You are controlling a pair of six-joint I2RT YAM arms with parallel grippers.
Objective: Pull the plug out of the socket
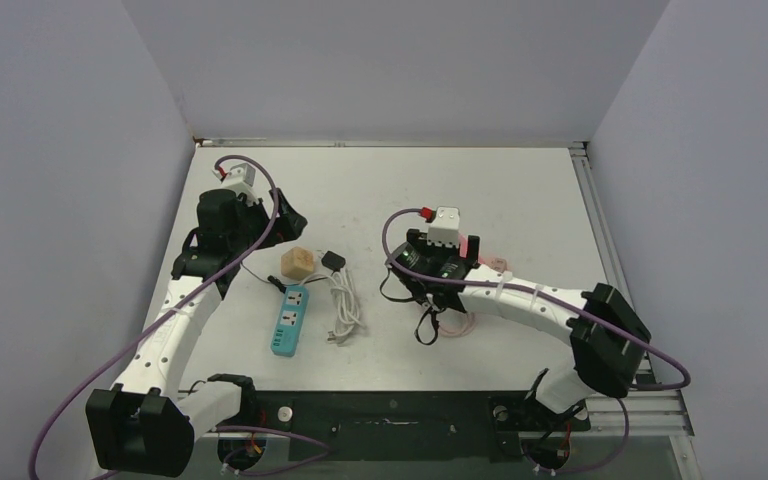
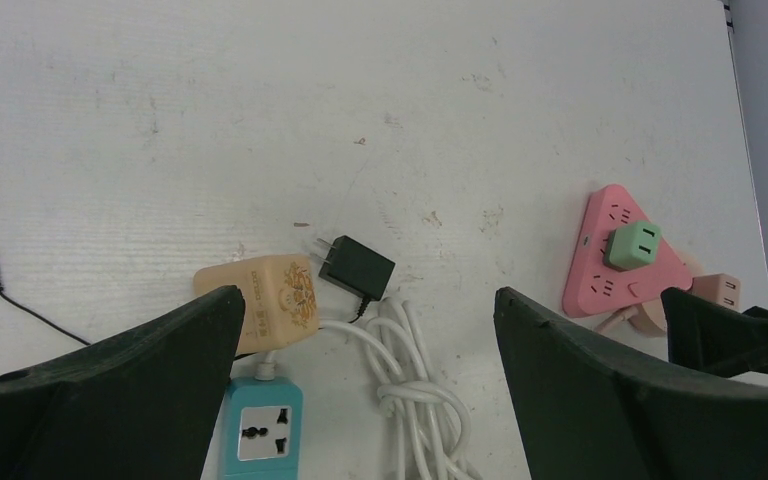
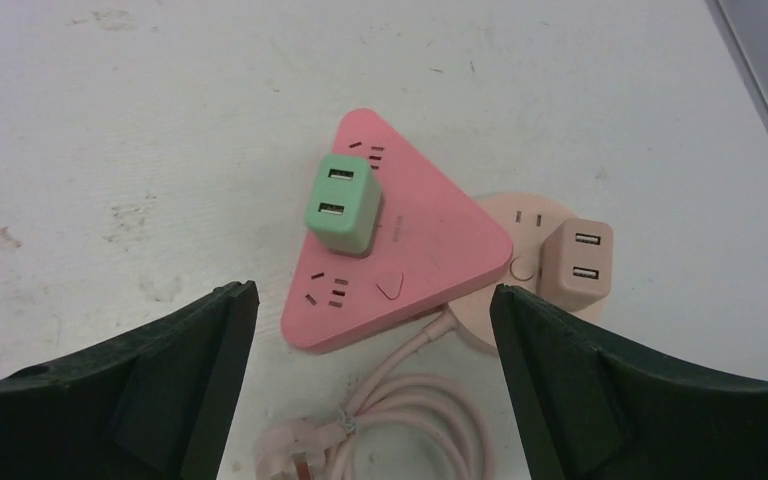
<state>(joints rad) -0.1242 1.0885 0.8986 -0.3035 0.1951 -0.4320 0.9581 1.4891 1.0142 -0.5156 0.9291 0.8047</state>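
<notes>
Green USB charger stands plugged in the pink triangular socket, toward the table's right edge, ports up, seemingly fully seated. Beige charger just beside. Left gripper, right gripper: fingers apart, empty.

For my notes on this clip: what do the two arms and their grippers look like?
The left arm and right arm have white links with bulky black joint housings. A purple cable loops along each, ending at a small white wrist camera with a red connector. The left gripper and right gripper have broad, matte black wedge-shaped fingers. No markings are legible.
</notes>
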